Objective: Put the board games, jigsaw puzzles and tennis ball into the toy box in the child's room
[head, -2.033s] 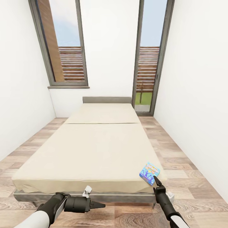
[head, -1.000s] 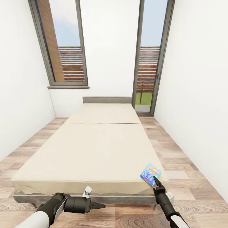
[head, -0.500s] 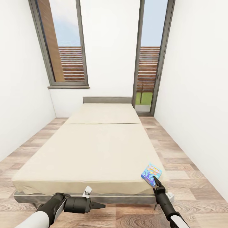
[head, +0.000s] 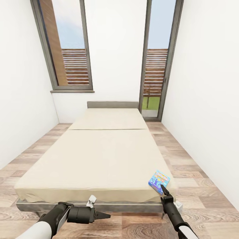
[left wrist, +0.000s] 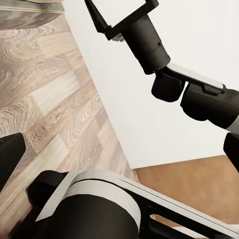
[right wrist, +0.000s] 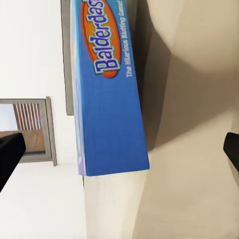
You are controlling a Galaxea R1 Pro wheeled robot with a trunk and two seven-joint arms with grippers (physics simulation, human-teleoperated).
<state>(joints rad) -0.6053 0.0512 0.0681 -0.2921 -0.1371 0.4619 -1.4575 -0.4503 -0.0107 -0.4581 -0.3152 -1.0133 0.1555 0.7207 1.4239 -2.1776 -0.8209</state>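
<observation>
Head view: lying flat at the near right corner of the low beige-mattressed bed (head: 99, 156), small blue cardboard board game (head: 158, 181); hovering just short of it, right gripper (head: 163, 190), jaws spread wide; advisable: straddling the box edge squarely before closing; left gripper (head: 105, 215) state unclear.

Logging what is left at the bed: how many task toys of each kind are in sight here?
Board games: 1, the blue board game on the bed, near its corner.
Jigsaw puzzles: 0
Tennis balls: 0
Total: 1
</observation>
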